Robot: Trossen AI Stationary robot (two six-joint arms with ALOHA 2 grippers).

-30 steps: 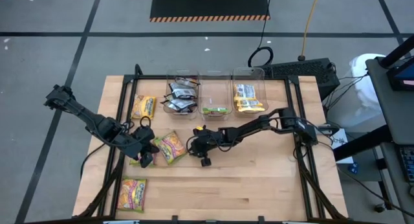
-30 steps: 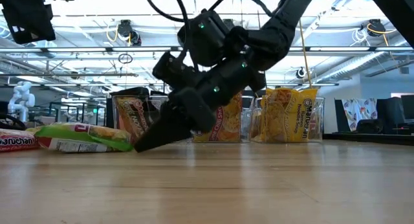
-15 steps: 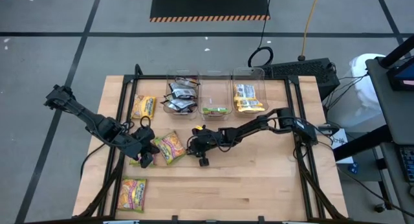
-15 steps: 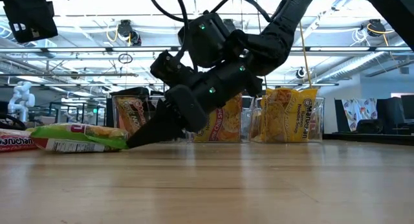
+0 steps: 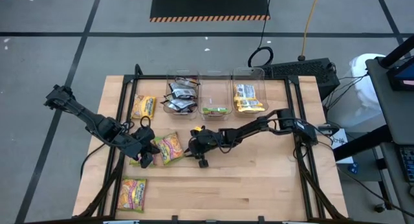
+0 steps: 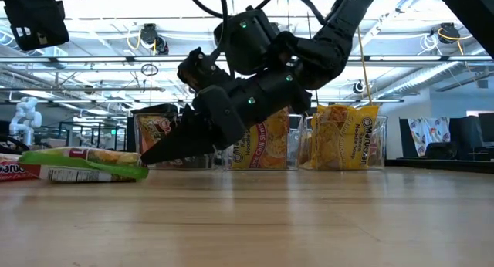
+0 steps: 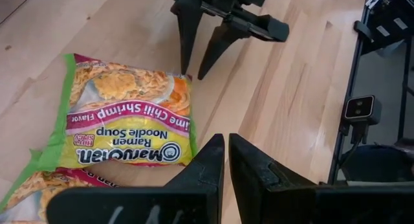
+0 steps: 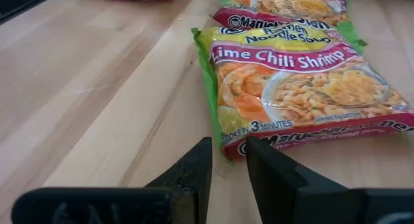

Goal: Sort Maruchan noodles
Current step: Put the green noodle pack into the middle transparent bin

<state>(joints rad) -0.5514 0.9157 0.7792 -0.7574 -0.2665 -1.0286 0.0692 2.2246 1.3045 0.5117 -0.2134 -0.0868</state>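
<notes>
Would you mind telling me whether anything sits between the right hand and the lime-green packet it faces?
Nothing visible does. The right hand points its open fingers at the near edge of the lime-green packet, with only bare table between them.

Three bins (image 5: 215,94) stand in a row at the table's (image 5: 259,179) back edge. Packets (image 5: 170,147) lie before them on the left, between both grippers.

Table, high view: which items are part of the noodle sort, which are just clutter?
Job:
- lime-green packets
- black packets, green packet, yellow packets, all but one yellow packet already in bins
- clear bins

Lying about:
- coiled cable
- striped floor mat
</notes>
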